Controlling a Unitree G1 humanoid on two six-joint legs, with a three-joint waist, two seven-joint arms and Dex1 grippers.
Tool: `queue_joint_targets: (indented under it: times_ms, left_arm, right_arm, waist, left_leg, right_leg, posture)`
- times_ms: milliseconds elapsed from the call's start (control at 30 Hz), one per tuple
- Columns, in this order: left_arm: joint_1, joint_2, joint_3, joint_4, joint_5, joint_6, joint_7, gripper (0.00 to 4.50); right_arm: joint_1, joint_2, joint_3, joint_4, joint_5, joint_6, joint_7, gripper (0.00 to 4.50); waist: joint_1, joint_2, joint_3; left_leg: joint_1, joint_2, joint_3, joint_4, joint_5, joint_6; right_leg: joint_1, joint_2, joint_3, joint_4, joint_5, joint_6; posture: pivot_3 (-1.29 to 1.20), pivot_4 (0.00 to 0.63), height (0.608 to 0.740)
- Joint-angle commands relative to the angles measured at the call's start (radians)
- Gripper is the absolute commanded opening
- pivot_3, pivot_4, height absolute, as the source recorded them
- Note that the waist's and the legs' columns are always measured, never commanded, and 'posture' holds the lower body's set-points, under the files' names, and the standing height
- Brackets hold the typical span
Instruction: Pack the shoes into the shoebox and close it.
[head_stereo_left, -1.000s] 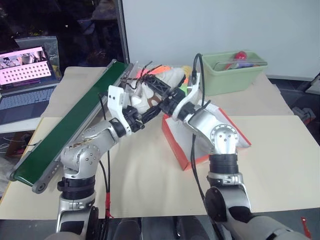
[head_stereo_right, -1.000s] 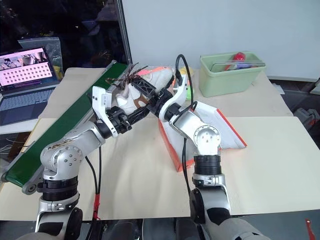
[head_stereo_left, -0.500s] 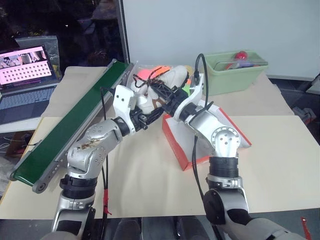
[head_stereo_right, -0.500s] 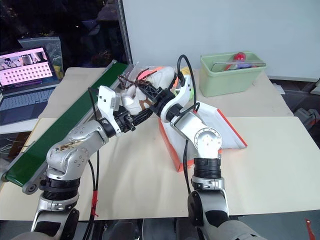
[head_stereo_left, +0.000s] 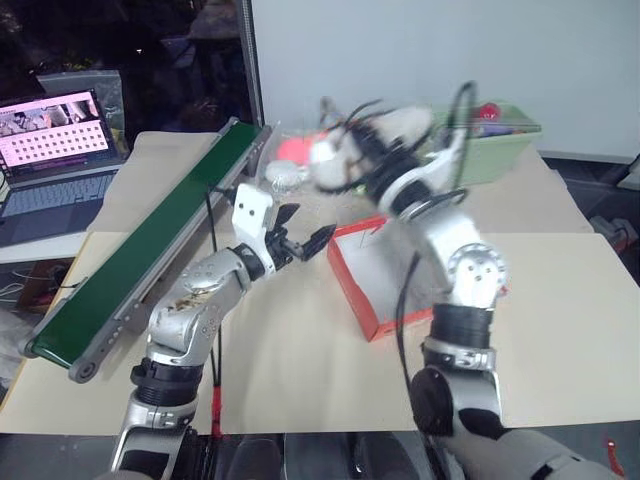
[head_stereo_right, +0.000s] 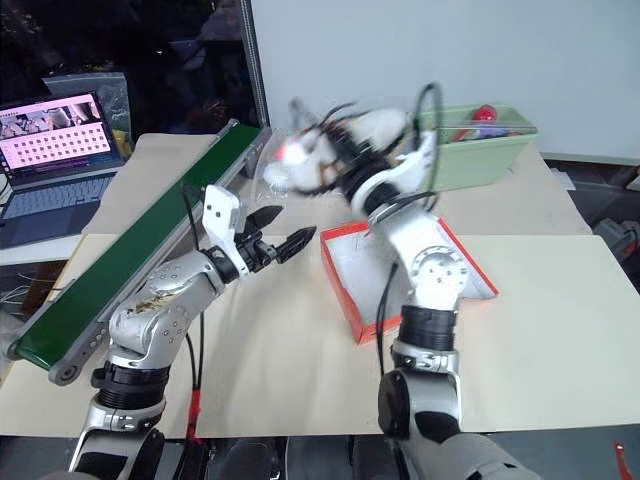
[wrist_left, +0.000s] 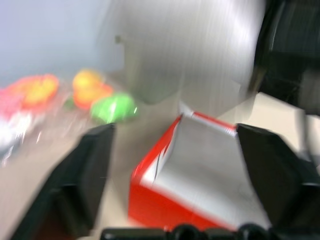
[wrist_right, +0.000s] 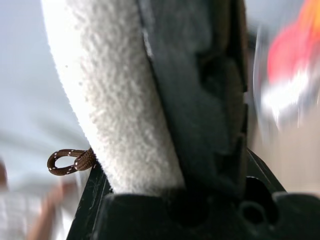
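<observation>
1. Shoe up in the upper middle of the left eye view, blurred, clamped in the right gripper, dark laces trailing off to its left. Directly below, shoebox lying open on the table, orange-red walls, white inside. At centre left, left gripper spread wide and holding nothing, fingertips at the box's far left corner. Along the left side, green conveyor; laptop at the far left edge; pale green bin in the upper right, behind the shoe.

2. Same layout in the right eye view: shoe raised above the shoebox, left gripper released beside it. Bag of coloured toys at the table's far edge, partly behind the shoe.

3. Seen from the left wrist: two black fingers far apart, shoebox framed between them, blurred coloured toys in the upper left.

4. Seen from the right wrist: cream shoe pressed against a black finger, a brown lace loop poking out at the left.
</observation>
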Motion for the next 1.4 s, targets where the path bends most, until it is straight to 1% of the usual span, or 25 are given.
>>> queue_joint_targets:
  times_ms: [33,100,133,200,267,300,400,433,500,567,633,833,933,1133,1267,1300,1400]
  left_arm:
    - [0.001,-0.001,0.011,-0.051,-0.015,-0.002,-0.016,4.41]
    - [0.026,0.022,-0.006,-0.072,0.007,-0.032,-0.046,4.41]
    - [0.046,0.039,-0.015,-0.090,0.012,-0.042,-0.070,4.41]
    - [0.138,0.174,-0.080,-0.130,0.087,-0.122,-0.200,4.41]
    - [0.187,0.253,-0.118,-0.143,0.118,-0.177,-0.281,4.41]
    - [0.191,0.258,-0.113,-0.142,0.098,-0.171,-0.295,4.41]
    - [0.182,0.260,-0.126,-0.136,0.102,-0.185,-0.326,4.41]
    - [0.178,0.255,-0.132,-0.130,0.112,-0.192,-0.332,4.41]
    - [0.171,0.238,-0.135,-0.116,0.116,-0.196,-0.332,4.41]
    - [0.168,0.225,-0.144,-0.108,0.124,-0.202,-0.331,4.41]
    - [0.171,0.210,-0.153,-0.106,0.128,-0.202,-0.326,4.41]
    - [0.192,0.176,-0.168,-0.121,0.145,-0.200,-0.320,4.41]
    - [0.198,0.174,-0.167,-0.126,0.152,-0.199,-0.321,4.41]
    - [0.213,0.175,-0.156,-0.155,0.147,-0.183,-0.315,4.41]
    - [0.225,0.175,-0.159,-0.175,0.147,-0.170,-0.307,4.41]
    - [0.227,0.174,-0.160,-0.181,0.146,-0.167,-0.305,4.41]
    - [0.233,0.173,-0.160,-0.189,0.144,-0.162,-0.302,4.41]
  right_arm:
    - [-0.007,0.006,0.009,-0.028,-0.015,-0.025,0.007,1.92]
    - [-0.006,-0.039,0.021,-0.021,-0.079,-0.023,0.014,1.92]
    - [-0.006,-0.096,0.035,-0.012,-0.132,-0.008,0.036,1.92]
    - [-0.011,-0.430,0.233,-0.002,-0.312,0.203,0.247,1.92]
    - [-0.022,-0.654,0.380,0.033,-0.417,0.318,0.427,1.92]
    - [-0.035,-0.727,0.433,0.062,-0.461,0.332,0.513,1.92]
    - [-0.080,-0.866,0.548,0.141,-0.579,0.348,0.736,1.92]
    - [-0.100,-0.910,0.608,0.162,-0.629,0.347,0.832,1.92]
    - [-0.135,-0.958,0.704,0.201,-0.708,0.346,0.984,1.92]
    - [-0.164,-0.962,0.769,0.249,-0.771,0.340,1.075,1.92]
    - [-0.186,-0.939,0.823,0.291,-0.820,0.340,1.159,1.92]
    - [-0.239,-0.819,0.923,0.493,-0.998,0.282,1.325,1.92]
    - [-0.273,-0.758,0.945,0.602,-1.077,0.234,1.393,1.92]
    - [-0.307,-0.663,0.969,0.825,-1.229,0.122,1.497,1.92]
    - [-0.369,-0.579,0.917,0.986,-1.283,0.099,1.507,1.92]
    - [-0.384,-0.570,0.905,1.011,-1.297,0.092,1.511,1.92]
    - [-0.423,-0.560,0.876,1.068,-1.334,0.083,1.531,1.92]
  waist:
    - [-0.009,0.001,0.000]
    - [-0.015,0.003,0.002]
    - [-0.015,0.004,0.002]
    - [-0.012,0.006,0.004]
    - [0.001,0.009,0.006]
    - [0.005,0.009,0.006]
    - [0.004,0.008,0.007]
    - [0.002,0.008,0.007]
    - [-0.003,0.010,0.008]
    - [-0.004,0.010,0.008]
    - [-0.005,0.010,0.008]
    - [0.000,0.009,0.008]
    - [-0.001,0.004,0.005]
    - [-0.005,0.000,0.002]
    - [-0.007,-0.004,0.000]
    - [-0.007,-0.005,-0.001]
    - [-0.007,-0.007,-0.002]
  left_leg:
    - [0.000,0.000,0.000,0.000,0.000,0.000]
    - [0.000,0.001,0.000,0.000,0.000,0.000]
    - [0.000,0.000,0.000,0.000,0.000,0.000]
    - [0.000,0.000,0.000,0.000,0.000,0.000]
    - [-0.001,-0.002,0.002,-0.001,0.000,0.000]
    - [-0.001,-0.002,0.002,-0.001,0.000,0.000]
    - [-0.001,-0.001,0.003,-0.001,0.000,0.000]
    - [0.000,-0.001,0.003,0.000,0.000,0.000]
    - [0.000,0.000,0.004,0.000,0.000,0.000]
    - [0.001,0.000,0.004,0.000,0.000,0.000]
    - [0.001,0.000,0.004,0.000,0.000,0.000]
    - [0.002,0.000,0.003,0.000,0.000,0.000]
    - [0.004,0.000,0.003,0.000,0.000,0.000]
    - [0.012,0.001,0.003,0.000,0.000,0.000]
    - [0.020,0.001,0.003,0.000,0.000,0.000]
    - [0.024,0.001,0.003,0.000,-0.001,0.000]
    - [0.025,0.001,0.003,0.000,-0.001,0.000]
  right_leg:
    - [0.000,0.000,0.000,0.000,0.000,0.000]
    - [-0.001,0.000,0.001,0.001,0.000,0.000]
    - [-0.001,0.000,0.001,0.001,0.000,0.000]
    - [-0.001,0.000,0.001,0.001,0.000,0.000]
    - [-0.001,-0.002,0.001,-0.001,0.000,0.000]
    - [-0.001,-0.002,0.001,-0.002,-0.001,0.000]
    - [-0.001,-0.001,0.001,-0.003,-0.001,0.000]
    - [0.000,0.000,0.001,-0.003,-0.001,-0.001]
    - [0.000,0.000,0.003,-0.002,-0.001,-0.001]
    - [0.000,0.001,0.003,-0.002,-0.001,-0.001]
    - [-0.001,0.001,0.003,-0.002,-0.001,-0.001]
    - [0.001,0.000,0.002,-0.001,-0.001,0.000]
    - [0.003,0.001,0.002,-0.001,0.000,-0.001]
    - [0.009,0.001,0.002,0.000,0.000,-0.001]
    - [0.018,0.001,0.001,-0.002,0.000,-0.001]
    - [0.022,0.001,0.001,-0.002,-0.001,-0.001]
    - [0.023,0.001,0.001,-0.001,-0.001,-0.001]
  posture:
    - [0.00,0.150,0.729]
    - [0.00,0.150,0.729]
    - [0.00,0.150,0.729]
    - [0.00,0.150,0.729]
    - [0.00,0.150,0.729]
    - [0.00,0.150,0.729]
    - [0.00,0.150,0.729]
    - [0.00,0.150,0.729]
    - [0.00,0.150,0.729]
    - [0.00,0.150,0.729]
    - [0.00,0.150,0.729]
    - [0.00,0.150,0.729]
    - [0.00,0.150,0.729]
    - [0.00,0.150,0.729]
    - [0.00,0.150,0.729]
    - [0.00,0.150,0.729]
    - [0.00,0.150,0.729]
